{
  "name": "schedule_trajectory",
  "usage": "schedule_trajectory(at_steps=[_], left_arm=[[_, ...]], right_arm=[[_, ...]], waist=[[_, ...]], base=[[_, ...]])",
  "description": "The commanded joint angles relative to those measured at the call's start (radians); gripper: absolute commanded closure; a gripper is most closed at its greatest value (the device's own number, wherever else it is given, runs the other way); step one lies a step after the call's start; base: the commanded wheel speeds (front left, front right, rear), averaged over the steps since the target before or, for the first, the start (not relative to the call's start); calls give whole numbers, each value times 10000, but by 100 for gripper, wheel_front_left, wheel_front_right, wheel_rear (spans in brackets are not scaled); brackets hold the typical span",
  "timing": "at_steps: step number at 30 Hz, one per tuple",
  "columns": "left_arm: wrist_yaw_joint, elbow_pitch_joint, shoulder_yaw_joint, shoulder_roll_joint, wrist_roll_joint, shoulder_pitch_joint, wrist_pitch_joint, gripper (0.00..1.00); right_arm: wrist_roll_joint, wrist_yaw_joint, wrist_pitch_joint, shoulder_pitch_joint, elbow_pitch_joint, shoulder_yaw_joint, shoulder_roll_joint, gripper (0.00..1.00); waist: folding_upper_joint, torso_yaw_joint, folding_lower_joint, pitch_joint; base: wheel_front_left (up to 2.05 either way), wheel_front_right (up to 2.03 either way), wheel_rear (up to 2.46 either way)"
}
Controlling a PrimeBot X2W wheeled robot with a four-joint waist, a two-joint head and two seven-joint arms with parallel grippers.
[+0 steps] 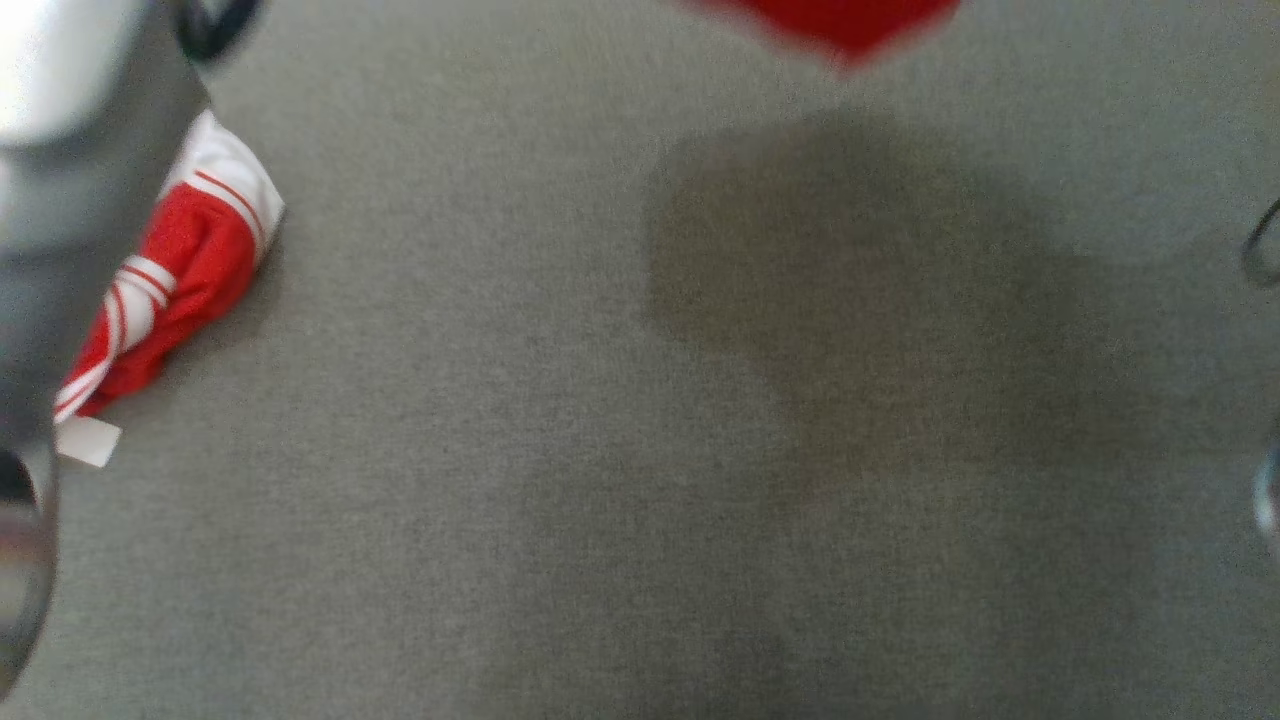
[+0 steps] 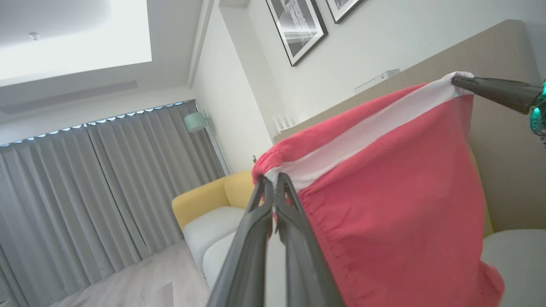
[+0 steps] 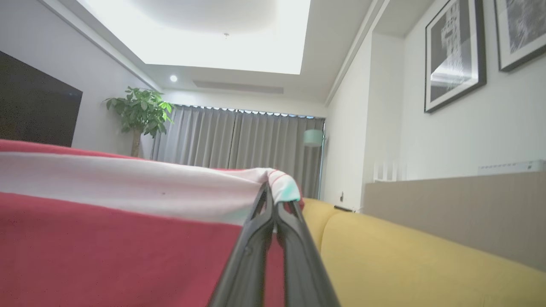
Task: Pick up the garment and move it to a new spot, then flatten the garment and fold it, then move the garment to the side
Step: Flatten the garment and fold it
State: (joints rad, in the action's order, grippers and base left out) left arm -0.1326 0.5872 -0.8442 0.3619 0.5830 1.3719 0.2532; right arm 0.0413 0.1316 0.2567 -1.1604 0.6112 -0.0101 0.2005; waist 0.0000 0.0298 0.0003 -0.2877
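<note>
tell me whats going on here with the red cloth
The robot holds a red garment in the air, stretched between its two arms. The left fingers are shut on one end of its white band and the right fingers on the other, so the cloth hangs below them. It is not yet laid flat or folded. A second red and white cloth lies bunched on the grey surface.

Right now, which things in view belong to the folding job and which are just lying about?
Job: red garment with white band, held aloft; grey surface below it.
Lying about: crumpled red-and-white cloth on that surface; yellow sofa; potted plant; framed pictures.
</note>
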Motion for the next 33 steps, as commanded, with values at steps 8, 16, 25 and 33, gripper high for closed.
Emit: schedule_trajectory(at_steps=[8,16,25,33], left_arm=[[23,-1068,1653,190,-778,79,82,100],[21,-2737,1304,240,-982,-3990,84,100],[20,-2811,-633,240,-860,-8519,85,100],[20,-3129,-1367,638,-615,-9996,85,100]], right_arm=[[-199,-9,51,-307,-1449,-39,486,100],[430,-9,51,3743,-2888,190,684,100],[1420,-9,-530,8768,-4503,-482,758,100],[2242,-9,-2548,12622,-8244,-1848,670,100]], waist=[[0,-328,-3,-1159],[0,-216,-3,-861],[0,-284,-3,268],[0,-421,-3,869]], base=[[0,0,0],[0,0,0],[0,0,0],[0,0,0]])
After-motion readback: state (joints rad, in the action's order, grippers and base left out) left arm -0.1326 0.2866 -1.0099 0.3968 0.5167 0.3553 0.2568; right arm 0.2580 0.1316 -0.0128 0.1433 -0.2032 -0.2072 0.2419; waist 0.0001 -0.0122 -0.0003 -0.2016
